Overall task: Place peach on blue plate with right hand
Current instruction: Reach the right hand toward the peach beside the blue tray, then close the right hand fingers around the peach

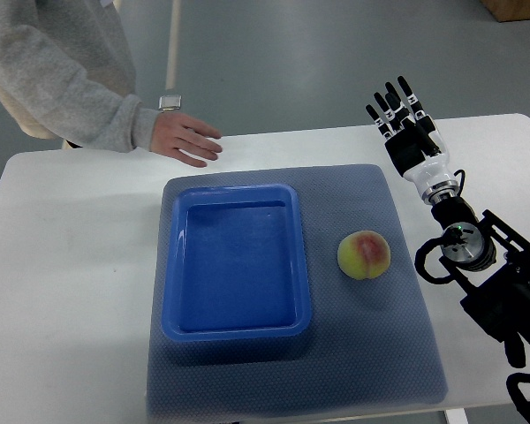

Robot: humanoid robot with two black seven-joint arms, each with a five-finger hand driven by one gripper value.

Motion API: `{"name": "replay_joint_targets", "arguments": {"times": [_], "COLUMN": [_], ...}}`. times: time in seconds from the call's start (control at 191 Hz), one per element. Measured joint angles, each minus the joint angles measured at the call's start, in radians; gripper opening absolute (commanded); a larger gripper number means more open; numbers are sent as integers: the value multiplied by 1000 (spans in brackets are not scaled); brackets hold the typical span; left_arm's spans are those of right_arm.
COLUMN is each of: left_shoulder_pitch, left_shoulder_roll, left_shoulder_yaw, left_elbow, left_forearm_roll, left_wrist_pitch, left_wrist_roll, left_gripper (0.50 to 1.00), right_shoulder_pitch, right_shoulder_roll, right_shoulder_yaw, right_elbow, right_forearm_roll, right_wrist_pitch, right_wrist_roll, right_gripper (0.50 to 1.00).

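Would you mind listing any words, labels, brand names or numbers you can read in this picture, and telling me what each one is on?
No readable text anywhere in the top view.
Blue plate: plain, no label.
Peach: no sticker.
Grey mat and white table: unmarked.
Right robot hand: open, no legible marking.
Watch on the person's wrist: too small to read.

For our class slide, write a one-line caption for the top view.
Open right robot hand raised beyond a peach lying beside an empty blue plate on a grey mat; a person's hand rests nearby.
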Motion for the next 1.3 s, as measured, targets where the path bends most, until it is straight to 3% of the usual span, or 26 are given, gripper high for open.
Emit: {"name": "replay_joint_targets", "arguments": {"times": [0.225, 0.355, 0.502, 0.685, 0.8, 0.988, 1.155, 1.301], "left_shoulder_pitch": [0, 0, 0, -1, -2, -2, -2, -1], "left_shoulder_roll": [0, 0, 0, 0, 0, 0, 0, 0], "left_shoulder_yaw": [0, 0, 0, 0, 0, -1, -1, 0], "left_elbow": [-3, -3, -2, -2, -3, -3, -3, -3], "left_forearm_roll": [0, 0, 0, 1, 1, 2, 2, 0], "left_wrist_pitch": [-7, -6, -5, -8, -12, -14, -12, -10], "left_wrist_roll": [-4, -7, -8, -8, -8, -8, -8, -8], "left_gripper": [1000, 1000, 1000, 1000, 1000, 1000, 1000, 1000], "right_shoulder_pitch": [6, 58, 155, 289, 340, 325, 263, 221], "right_shoulder_roll": [-7, -88, -278, -597, -695, -711, -642, -614], "right_shoulder_yaw": [-5, -91, -294, -604, -699, -733, -735, -735], "right_elbow": [0, 3, 67, 339, 450, 482, 459, 440], "right_forearm_roll": [-6, -140, -452, -928, -1018, -1037, -1068, -1115], "right_wrist_pitch": [4, 15, 95, 216, 249, 203, 76, 33], "right_wrist_roll": [-8, -15, -51, -71, -72, -73, -73, -73], "right_gripper": [934, 932, 932, 932, 932, 928, 921, 895]}}
